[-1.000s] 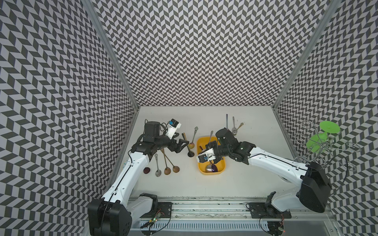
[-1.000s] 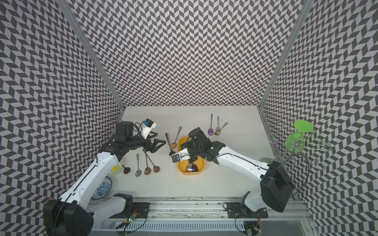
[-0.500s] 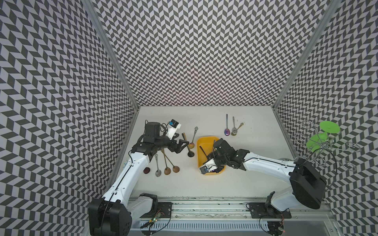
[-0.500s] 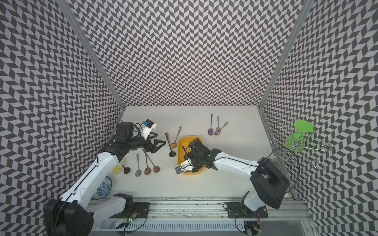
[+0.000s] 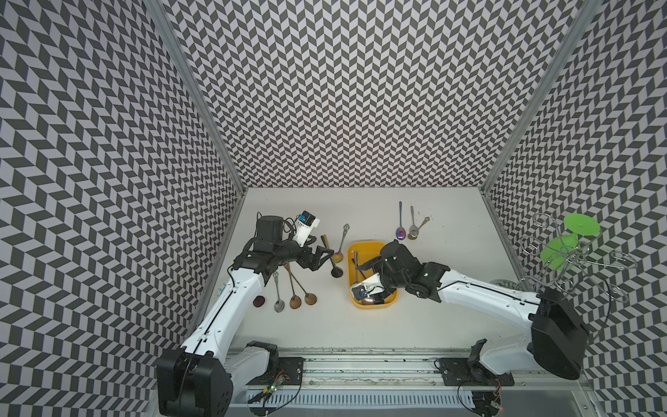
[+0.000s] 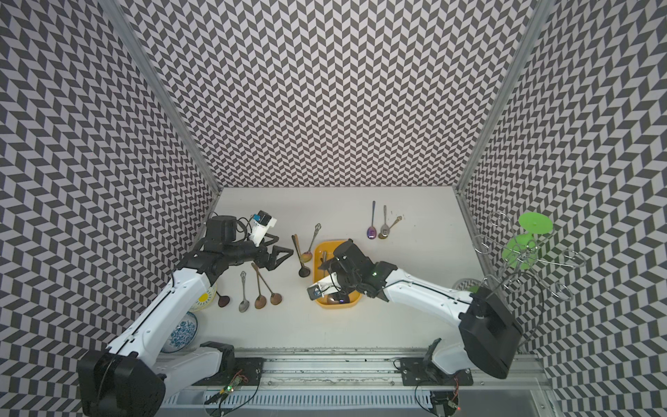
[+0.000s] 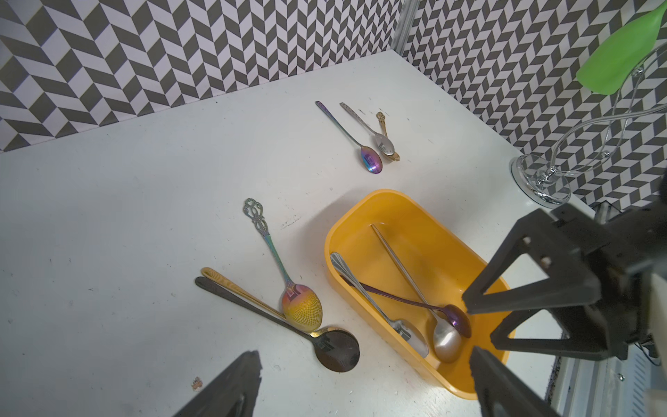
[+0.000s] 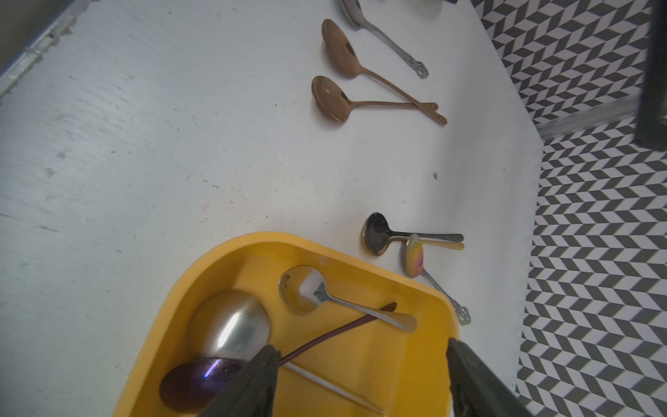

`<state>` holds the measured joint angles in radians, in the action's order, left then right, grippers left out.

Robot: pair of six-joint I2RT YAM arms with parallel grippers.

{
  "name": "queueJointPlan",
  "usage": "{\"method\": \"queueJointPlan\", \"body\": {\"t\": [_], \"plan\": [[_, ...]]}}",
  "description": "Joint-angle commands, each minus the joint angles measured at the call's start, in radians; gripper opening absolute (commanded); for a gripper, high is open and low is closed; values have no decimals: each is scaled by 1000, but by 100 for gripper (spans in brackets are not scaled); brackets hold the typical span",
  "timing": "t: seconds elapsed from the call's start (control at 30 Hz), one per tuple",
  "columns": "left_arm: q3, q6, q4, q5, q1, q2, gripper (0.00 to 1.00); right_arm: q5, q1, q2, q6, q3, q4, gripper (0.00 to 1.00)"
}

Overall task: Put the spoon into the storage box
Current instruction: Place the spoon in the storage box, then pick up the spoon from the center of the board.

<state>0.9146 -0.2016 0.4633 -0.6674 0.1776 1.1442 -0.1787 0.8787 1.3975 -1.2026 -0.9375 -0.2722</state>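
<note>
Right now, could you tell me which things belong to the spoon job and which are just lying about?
Job: box, three spoons inside, loose spoons, right claw.
Lying about: rack, bowl.
</note>
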Motion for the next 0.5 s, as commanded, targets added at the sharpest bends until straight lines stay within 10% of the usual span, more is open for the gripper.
{"method": "queueJointPlan", "body": {"t": [0.0, 0.47], "plan": [[25, 29, -29, 16, 11, 28, 94, 70, -4, -71, 80, -28, -22, 78], [164, 116, 9, 168, 68, 238, 88, 217, -50, -394, 464, 141, 160, 92]]}}
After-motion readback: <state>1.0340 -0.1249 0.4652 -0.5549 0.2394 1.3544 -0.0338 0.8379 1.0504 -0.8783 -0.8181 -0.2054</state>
